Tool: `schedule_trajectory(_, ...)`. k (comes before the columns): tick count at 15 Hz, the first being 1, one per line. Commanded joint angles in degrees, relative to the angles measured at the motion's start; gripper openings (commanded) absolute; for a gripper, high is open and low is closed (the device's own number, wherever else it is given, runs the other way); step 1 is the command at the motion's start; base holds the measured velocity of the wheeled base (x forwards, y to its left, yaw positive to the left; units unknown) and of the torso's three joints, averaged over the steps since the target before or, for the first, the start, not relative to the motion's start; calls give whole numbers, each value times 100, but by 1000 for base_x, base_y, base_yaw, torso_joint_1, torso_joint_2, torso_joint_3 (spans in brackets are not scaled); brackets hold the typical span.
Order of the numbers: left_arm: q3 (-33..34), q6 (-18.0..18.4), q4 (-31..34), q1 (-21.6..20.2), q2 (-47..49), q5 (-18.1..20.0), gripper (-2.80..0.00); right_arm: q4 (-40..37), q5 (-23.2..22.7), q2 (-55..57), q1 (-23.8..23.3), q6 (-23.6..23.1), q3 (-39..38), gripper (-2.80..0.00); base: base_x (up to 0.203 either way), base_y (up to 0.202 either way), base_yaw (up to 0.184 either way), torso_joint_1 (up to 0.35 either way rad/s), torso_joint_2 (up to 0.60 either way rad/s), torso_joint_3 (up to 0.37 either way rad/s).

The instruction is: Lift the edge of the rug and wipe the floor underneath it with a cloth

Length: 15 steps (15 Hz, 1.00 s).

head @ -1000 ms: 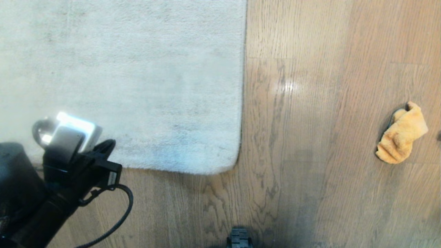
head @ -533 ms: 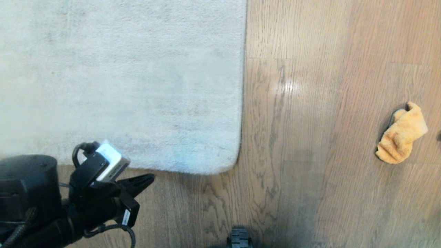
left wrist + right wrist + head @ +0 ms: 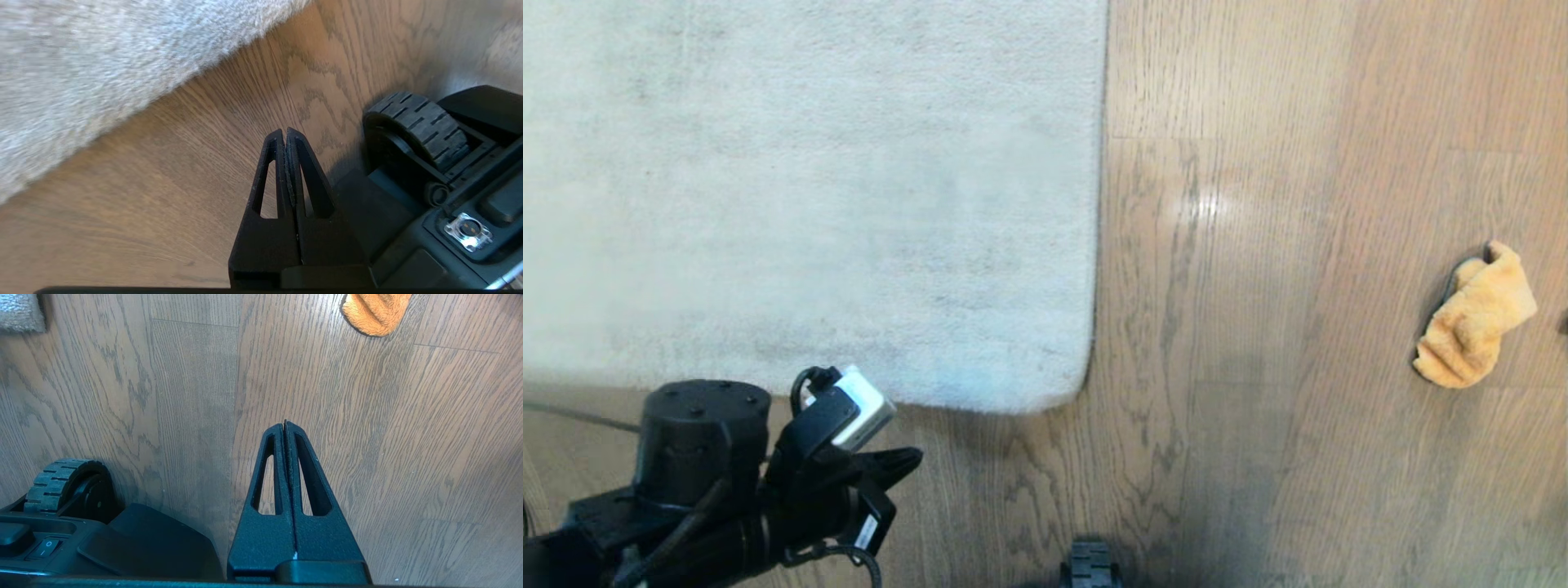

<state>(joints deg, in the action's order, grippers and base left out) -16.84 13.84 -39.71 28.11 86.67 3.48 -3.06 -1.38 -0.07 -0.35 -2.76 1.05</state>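
Observation:
A pale grey-beige rug lies flat over the upper left; its rug edge (image 3: 980, 402) runs along the near side to a rounded corner (image 3: 1078, 384). In the left wrist view the rug edge (image 3: 135, 81) crosses above the jaws. My left gripper (image 3: 913, 459) (image 3: 284, 131) hovers over the floor (image 3: 1217, 327) just in front of that edge, shut and empty, pointing right. The orange-yellow cloth (image 3: 1474, 318) lies crumpled on the floor at the far right, also at the picture's rim as the cloth (image 3: 376, 312). My right gripper (image 3: 285, 424) is parked low by the base, shut and empty.
The robot's base wheel (image 3: 1090, 565) shows at the bottom middle, and as the wheel (image 3: 416, 126) close beside the left fingers. The same wheel (image 3: 67, 486) and the dark base housing (image 3: 143, 539) sit next to the right gripper. Bare plank floor separates rug and cloth.
My left arm has swung off the rug, toward me and rightward, and its wrist has rolled so the shut fingers now point right over the floor. Rug and cloth have not moved.

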Motion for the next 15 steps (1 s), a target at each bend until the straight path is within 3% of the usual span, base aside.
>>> schedule_trajectory(1, -24, 7, -300, -45, 773, 1, -280, -2, -3, 14, 0, -6, 3, -280, 0, 0, 0, 0, 0, 0)
schedule_trajectory(5, -357, 31, -1200, -254, 1860, 4, -280, -2, -3, 16, 0, -6, 1, -280, 0, 0, 0, 0, 0, 0)
schedule_trajectory(9, -1246, 7, -2144, -406, 2890, 58, -280, -2, -3, 16, 0, -6, 1, -280, 0, 0, 0, 0, 0, 0)
schedule_trajectory(12, -1830, -29, -2399, -417, 3320, 423, -280, -2, -3, 16, 0, -6, 1, -280, 0, 0, 0, 0, 0, 0)
schedule_trajectory(15, -2006, -34, -2636, -400, 3554, 821, -280, -2, -3, 16, 0, -6, 1, -280, 0, 0, 0, 0, 0, 0)
